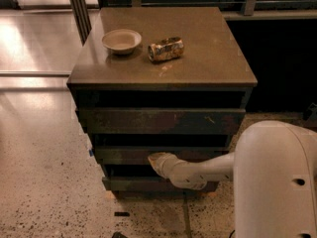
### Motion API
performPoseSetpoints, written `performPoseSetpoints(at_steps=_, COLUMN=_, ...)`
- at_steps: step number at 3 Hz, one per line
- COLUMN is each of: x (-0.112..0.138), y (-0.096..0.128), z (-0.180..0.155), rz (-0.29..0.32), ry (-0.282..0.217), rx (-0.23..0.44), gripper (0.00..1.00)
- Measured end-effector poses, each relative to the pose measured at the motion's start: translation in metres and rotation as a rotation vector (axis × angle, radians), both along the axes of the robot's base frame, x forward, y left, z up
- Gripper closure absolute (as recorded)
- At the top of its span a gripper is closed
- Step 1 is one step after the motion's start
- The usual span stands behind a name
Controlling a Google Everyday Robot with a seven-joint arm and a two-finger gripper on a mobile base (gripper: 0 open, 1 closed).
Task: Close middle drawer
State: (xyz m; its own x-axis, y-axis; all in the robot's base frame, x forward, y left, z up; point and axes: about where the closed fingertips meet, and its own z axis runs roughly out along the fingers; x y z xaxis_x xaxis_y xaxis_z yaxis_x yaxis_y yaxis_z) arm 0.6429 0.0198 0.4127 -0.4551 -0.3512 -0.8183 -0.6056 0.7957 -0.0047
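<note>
Locate the desk point(198, 63) in the middle of the view, seen from above and in front: a brown drawer cabinet on a speckled floor point(44, 182). On its top, find a pale shallow bowl point(122, 40) toward 10 o'clock. Find also a crushed, gold-coloured can point(165, 49) lying on its side just beside the bowl, at the bowl's 3 o'clock, close but apart.

Count three drawer fronts down the near face. Identify the top drawer point(158, 121) by the pale scratch marks toward its right end. Directly under it, at its 6 o'clock, find the middle drawer point(119, 155): dark grey-brown, plain-fronted, almost as wide as the desk, with a dark gap along its upper edge. Treat its exact degree of opening as not determinable from this angle. Below that, find the bottom drawer point(129, 184), narrower and shorter.

Locate the gripper point(157, 161) at 6 o'clock of the desk, as a pale rounded tip set against the front of the middle drawer, near the middle of its width. Record its opening state as: cannot tell. Trace the pale arm point(208, 168) from the gripper toward 3 o'clock, across the bottom drawer's upper edge, to the large white robot body point(277, 182) filling the 4 to 5 o'clock corner of the view.

Behind the desk, at 11 o'clock, note a dark metal post point(78, 9) rising from a glossy floor point(34, 38).
</note>
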Motion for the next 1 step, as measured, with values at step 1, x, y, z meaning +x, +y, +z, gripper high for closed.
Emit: performPoseSetpoints(at_steps=1, x=0.0, y=-0.0001, z=0.0, rz=0.0, ry=0.0, rx=0.0, gripper=1.0)
